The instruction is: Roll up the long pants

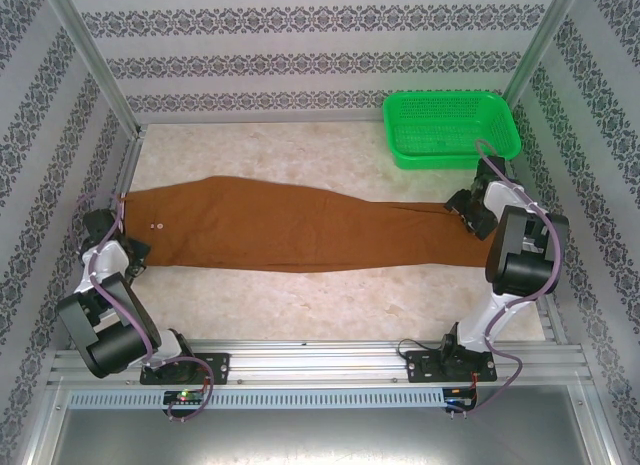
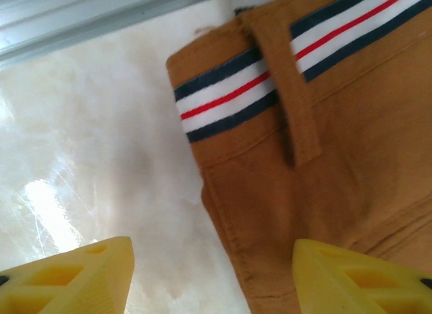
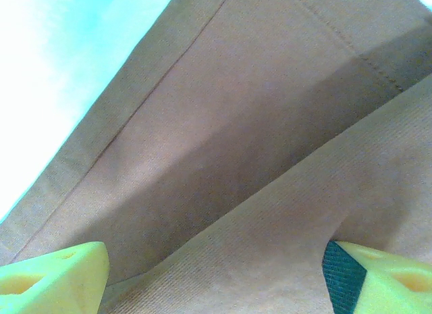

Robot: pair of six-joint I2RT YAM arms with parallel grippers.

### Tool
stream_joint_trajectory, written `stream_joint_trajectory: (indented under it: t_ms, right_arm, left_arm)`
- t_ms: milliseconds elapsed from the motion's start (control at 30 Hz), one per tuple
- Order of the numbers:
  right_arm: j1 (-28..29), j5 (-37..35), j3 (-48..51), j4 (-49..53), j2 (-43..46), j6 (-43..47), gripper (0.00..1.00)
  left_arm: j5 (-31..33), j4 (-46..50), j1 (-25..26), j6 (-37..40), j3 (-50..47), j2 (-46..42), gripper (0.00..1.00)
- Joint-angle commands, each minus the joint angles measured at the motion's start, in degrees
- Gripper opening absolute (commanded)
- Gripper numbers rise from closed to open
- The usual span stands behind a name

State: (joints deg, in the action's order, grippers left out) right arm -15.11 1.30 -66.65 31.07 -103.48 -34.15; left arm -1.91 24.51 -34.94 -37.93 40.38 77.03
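- Top: left hand (image 1: 128, 247) at waist end, right hand (image 1: 462, 207) at cuffs, both spread wide, empty. The long pants (image 1: 290, 235) lie flat on tabletop (image 1: 300, 305); long axis left-right, waist left.
- L wrist: left hand (image 2: 212, 260) straddles waistband (image 2: 229, 98) edge.
- R wrist: right hand (image 3: 216, 260) above leg fabric.
- Step, prob.: pre-grasp; next needs a pinch on each end.

1. Your top camera looks steeply down from above and behind the arm bases, far enough back to take in the whole table (image 1: 330, 305) and the long pants (image 1: 300, 230) end to end.
2. Your left wrist camera hovers close over the waistband (image 2: 226, 98), which the top view shares.
3. Your right wrist camera sits closer yet, apparently over the leg end.
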Motion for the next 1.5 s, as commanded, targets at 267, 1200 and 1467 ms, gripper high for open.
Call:
stream_joint_trajectory:
  t_ms: [267, 1200, 1467]
  right_arm:
    - [1.93, 2.01, -3.1, 0.22, -1.07, -0.02, 0.84]
    - [0.08, -1.91, 0.23, 4.01, 3.8, 1.84, 0.85]
    - [-3.98, -1.79, -1.12, 3.9, 1.98, 2.7, 0.85]
  left_arm:
    - [-0.31, -16.7, 0.57, -3.84, -5.93, -0.04, 0.66]
    - [12.81, 6.37, -2.33, -8.81, 10.99, -5.73, 0.0]
    - [12.03, 6.01, -4.61, -11.57, 11.19, -3.55, 0.0]
